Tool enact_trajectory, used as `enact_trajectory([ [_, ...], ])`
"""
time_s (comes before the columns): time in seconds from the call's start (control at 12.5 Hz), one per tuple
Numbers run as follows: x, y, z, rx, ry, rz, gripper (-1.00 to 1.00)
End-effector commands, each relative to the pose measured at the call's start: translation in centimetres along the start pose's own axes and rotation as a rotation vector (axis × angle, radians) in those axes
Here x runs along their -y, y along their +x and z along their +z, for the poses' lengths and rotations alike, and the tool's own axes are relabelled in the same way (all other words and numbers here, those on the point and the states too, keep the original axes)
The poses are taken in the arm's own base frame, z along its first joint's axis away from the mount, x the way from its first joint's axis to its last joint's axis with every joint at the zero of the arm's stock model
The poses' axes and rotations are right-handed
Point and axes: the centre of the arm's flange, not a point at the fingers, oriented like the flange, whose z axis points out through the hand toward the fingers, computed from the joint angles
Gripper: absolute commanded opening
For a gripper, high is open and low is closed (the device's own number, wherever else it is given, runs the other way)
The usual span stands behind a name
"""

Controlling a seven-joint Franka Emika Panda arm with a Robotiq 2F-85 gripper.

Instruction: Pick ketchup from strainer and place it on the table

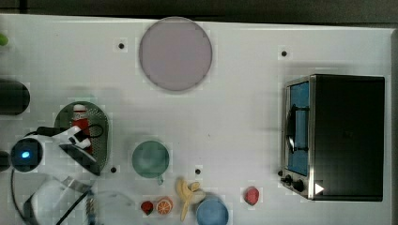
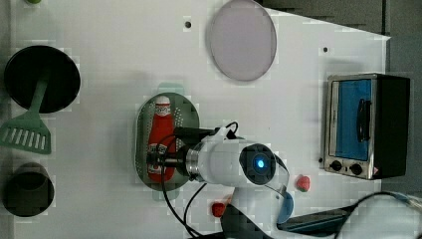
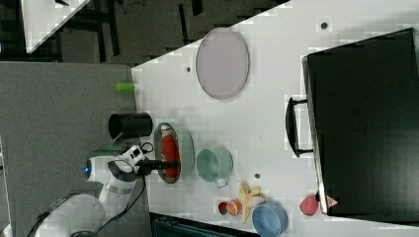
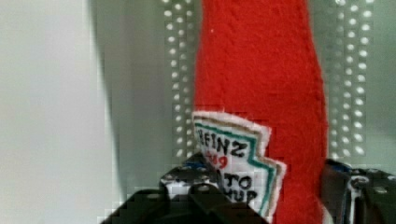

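Hand (image 4: 261, 196) down in strainer (image 2: 191, 112), fingers either side of ketchup (image 2: 160, 132) at its label end; grip can't tell. Bottle lies flat in basket, not yet on tabletop (image 2: 124, 50).

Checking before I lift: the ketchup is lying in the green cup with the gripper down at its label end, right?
Not quite. The ketchup lies in the strainer, as the left view shows; the green cup sits apart, with nothing in it in the top view. The gripper is at its label end.
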Motion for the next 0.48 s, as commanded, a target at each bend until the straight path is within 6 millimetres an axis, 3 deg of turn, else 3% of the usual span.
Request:
enact_trajectory([
  [0.08,2.7,0.0,-9.2,-0.102,0.009,0.069,0.19],
  [0.24,3.2,0.3,-13.5,-0.061,0.006,0.157,0.19],
  [0.48,2.2,3.0,-19.3,0.007,-0.022,0.161,0.19],
])
